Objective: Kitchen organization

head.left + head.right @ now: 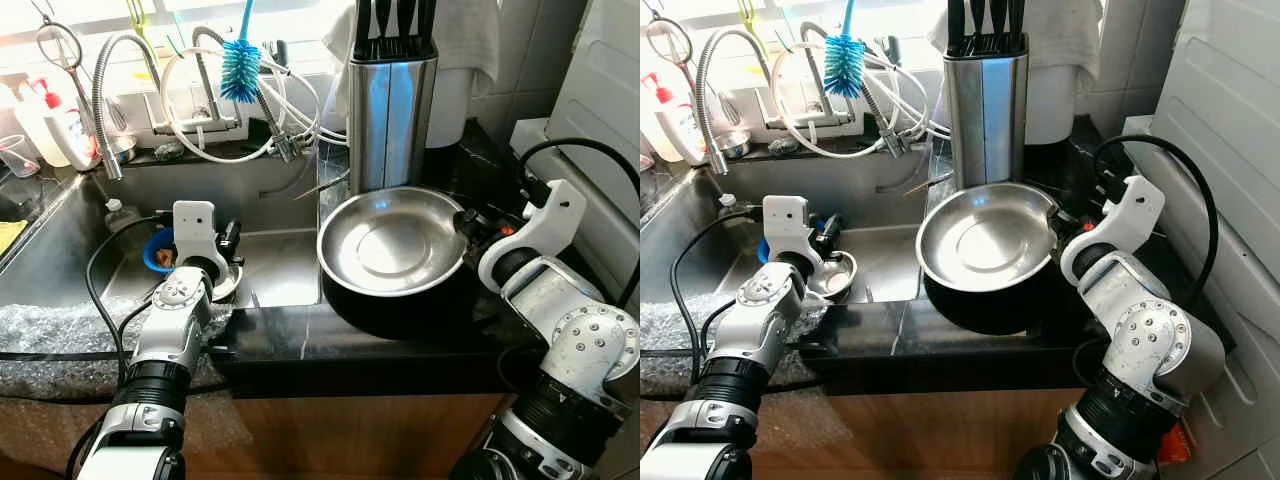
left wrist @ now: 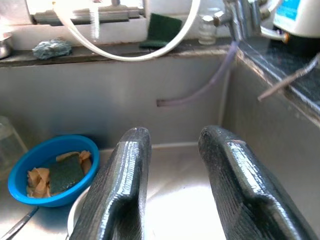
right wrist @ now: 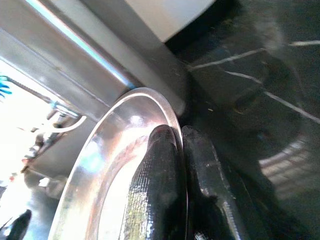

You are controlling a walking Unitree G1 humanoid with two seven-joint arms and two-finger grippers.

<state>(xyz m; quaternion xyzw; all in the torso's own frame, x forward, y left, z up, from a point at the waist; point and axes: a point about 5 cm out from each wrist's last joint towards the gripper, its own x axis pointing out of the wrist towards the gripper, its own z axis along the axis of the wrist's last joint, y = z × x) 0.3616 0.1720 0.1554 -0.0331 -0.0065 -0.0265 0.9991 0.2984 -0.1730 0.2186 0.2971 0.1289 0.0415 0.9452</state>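
Note:
A shiny steel bowl (image 1: 392,240) hangs tilted over the black counter (image 1: 400,335), just right of the sink. My right gripper (image 3: 181,165) is shut on its right rim, one finger inside and one outside. My left gripper (image 2: 172,165) hangs open over the sink (image 1: 280,265) with nothing between its fingers. Below it lies a small steel bowl (image 1: 832,272), and beside that a blue bowl (image 2: 50,170) with a green sponge and scraps in it.
A tall steel knife block (image 1: 392,105) stands right behind the held bowl. Faucets, white hoses and a blue bottle brush (image 1: 240,65) crowd the back of the sink. Bubble wrap (image 1: 55,335) covers the near left counter edge. A white appliance (image 1: 1230,150) stands on the right.

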